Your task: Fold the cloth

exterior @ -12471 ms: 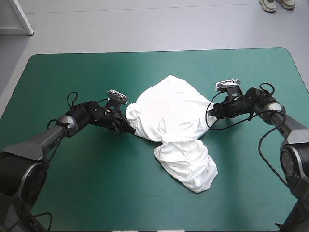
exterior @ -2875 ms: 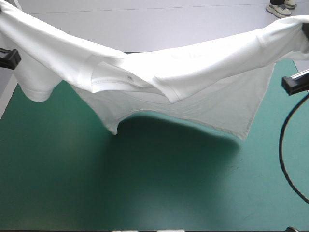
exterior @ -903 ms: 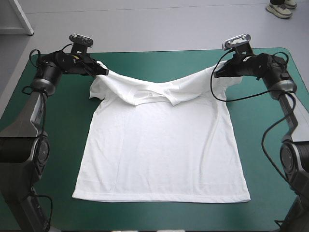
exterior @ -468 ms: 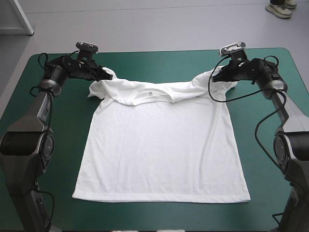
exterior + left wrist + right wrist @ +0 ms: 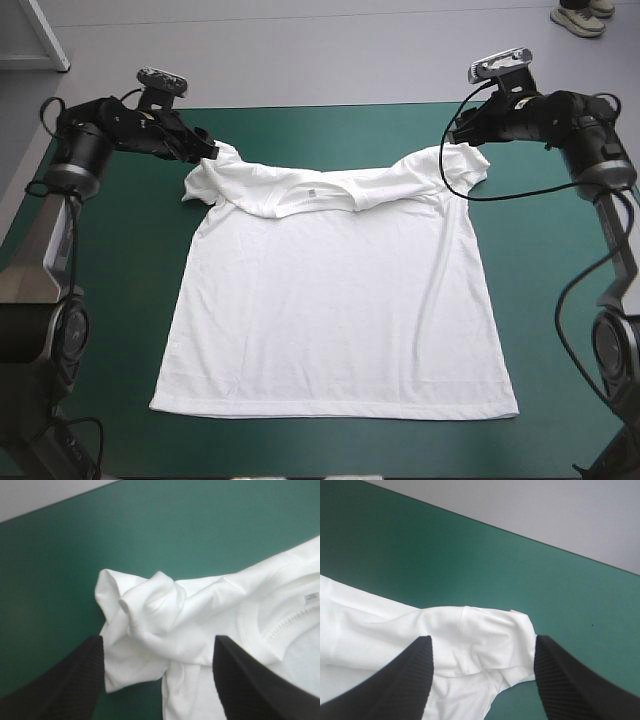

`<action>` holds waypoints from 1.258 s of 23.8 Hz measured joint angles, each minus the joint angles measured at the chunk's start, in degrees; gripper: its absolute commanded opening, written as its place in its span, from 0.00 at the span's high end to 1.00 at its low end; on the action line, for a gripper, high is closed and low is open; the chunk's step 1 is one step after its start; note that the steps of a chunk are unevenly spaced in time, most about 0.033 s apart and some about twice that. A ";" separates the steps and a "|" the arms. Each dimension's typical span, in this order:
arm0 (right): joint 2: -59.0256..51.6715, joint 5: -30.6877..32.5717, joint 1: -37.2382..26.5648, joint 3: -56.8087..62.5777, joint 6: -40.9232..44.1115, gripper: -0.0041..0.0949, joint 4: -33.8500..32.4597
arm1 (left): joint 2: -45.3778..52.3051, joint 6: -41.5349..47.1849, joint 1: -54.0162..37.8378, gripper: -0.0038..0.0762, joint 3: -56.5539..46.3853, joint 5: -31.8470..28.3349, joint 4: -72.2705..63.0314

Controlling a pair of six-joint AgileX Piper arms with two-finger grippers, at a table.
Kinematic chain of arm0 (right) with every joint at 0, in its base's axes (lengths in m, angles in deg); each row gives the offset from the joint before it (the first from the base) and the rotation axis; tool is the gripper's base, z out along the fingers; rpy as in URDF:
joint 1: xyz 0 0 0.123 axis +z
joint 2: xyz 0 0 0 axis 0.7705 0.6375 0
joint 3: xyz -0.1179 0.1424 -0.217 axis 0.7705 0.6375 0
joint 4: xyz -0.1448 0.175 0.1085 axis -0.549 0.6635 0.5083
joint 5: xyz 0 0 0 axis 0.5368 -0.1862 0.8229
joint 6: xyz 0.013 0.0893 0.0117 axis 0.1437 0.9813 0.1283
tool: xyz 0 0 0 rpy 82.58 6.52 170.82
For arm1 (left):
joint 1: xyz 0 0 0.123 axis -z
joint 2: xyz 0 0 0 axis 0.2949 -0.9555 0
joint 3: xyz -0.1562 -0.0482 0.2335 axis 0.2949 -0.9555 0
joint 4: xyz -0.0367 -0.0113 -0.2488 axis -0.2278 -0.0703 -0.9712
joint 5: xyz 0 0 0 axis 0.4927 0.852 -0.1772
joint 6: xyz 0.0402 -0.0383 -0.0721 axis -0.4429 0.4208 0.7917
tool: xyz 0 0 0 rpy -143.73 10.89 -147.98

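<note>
The left pincer (image 5: 157,642) hovers with its black fingers apart well above the crumpled left sleeve (image 5: 150,605), gripping nothing. The T-shirt (image 5: 335,300) lies spread flat on the teal-green desk (image 5: 110,300), collar toward the far edge and hem toward the near one; it looks light, limp and quick to crease, so I judge it best pinched at a shoulder seam, sleeve or hem corner, where the cloth is doubled. The right pincer (image 5: 482,640) likewise stands open above the rumpled right sleeve (image 5: 485,622).
</note>
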 measured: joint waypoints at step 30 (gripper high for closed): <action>-59.14 15.50 -1.68 50.16 12.26 0.47 -0.04 | 62.39 19.40 0.00 0.41 -61.23 17.67 8.11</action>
